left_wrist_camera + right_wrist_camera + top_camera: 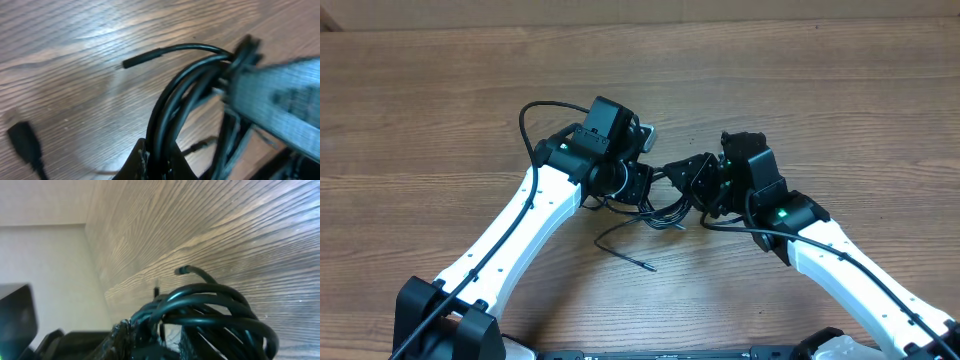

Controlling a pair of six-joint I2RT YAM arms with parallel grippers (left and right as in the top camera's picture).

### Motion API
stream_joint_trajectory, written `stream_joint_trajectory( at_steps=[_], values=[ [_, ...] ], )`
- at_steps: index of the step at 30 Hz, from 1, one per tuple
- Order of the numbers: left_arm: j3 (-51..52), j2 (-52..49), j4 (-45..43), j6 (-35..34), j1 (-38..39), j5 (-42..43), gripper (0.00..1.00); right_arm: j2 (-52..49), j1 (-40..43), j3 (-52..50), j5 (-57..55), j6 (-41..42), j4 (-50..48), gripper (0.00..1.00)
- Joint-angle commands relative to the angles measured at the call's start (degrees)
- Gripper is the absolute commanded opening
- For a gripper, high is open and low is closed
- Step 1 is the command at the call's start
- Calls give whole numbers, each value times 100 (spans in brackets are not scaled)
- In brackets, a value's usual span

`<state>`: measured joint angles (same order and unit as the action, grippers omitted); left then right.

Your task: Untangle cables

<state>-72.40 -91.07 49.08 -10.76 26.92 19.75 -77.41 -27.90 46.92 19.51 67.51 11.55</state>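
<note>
The cables [665, 207] form a black tangled bundle above the wooden table between my two grippers. My left gripper [638, 186] is shut on several strands, which run up out of its jaws [161, 159] in the left wrist view. One free cable end [136, 61] sticks out to the left above the wood. My right gripper [696, 180] faces the left one from the other side of the bundle. In the right wrist view, loops of cable [220, 311] lie over and between its fingers [125, 337], with a gap showing between them. A plug end [181, 270] points away.
A loose cable tail [625, 255] trails toward the front of the table. A small black plug [25, 144] hangs above the wood at the left of the left wrist view. A thicker arm wire [535, 115] loops behind the left wrist. The right gripper's body [280, 102] shows blurred close by.
</note>
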Motion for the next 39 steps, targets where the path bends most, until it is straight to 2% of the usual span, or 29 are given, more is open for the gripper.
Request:
stream_joint_trajectory(
  at_steps=[1, 7, 13, 18, 25, 32, 36, 39],
  values=[
    [-151, 87, -28, 144, 15, 796, 4, -94, -17, 72, -411, 22, -35, 27],
    [-153, 87, -352, 199, 11, 1484, 4, -308, -17, 72, -402, 22, -11, 19],
    [-151, 87, -581, 192, 11, 1781, 4, -433, -17, 72, -404, 17, 92, 4],
    [-151, 87, -944, 81, 0, 2170, 4, -433, -17, 72, -407, -26, 450, 4],
    [-151, 87, -1272, -409, -94, 1731, 4, -426, 63, 74, -229, -623, 940, 4],
    [-151, 87, -868, -337, -507, 1443, 4, -284, 1104, 74, 111, -863, 1338, 4],
    [-149, 85, -546, -323, -586, 872, 4, -39, 1904, 74, 804, -1416, 1239, 4],
    [-149, 85, -468, -249, -579, 852, 4, 55, 2260, 74, 1379, -1639, 999, 4]
  ],
)
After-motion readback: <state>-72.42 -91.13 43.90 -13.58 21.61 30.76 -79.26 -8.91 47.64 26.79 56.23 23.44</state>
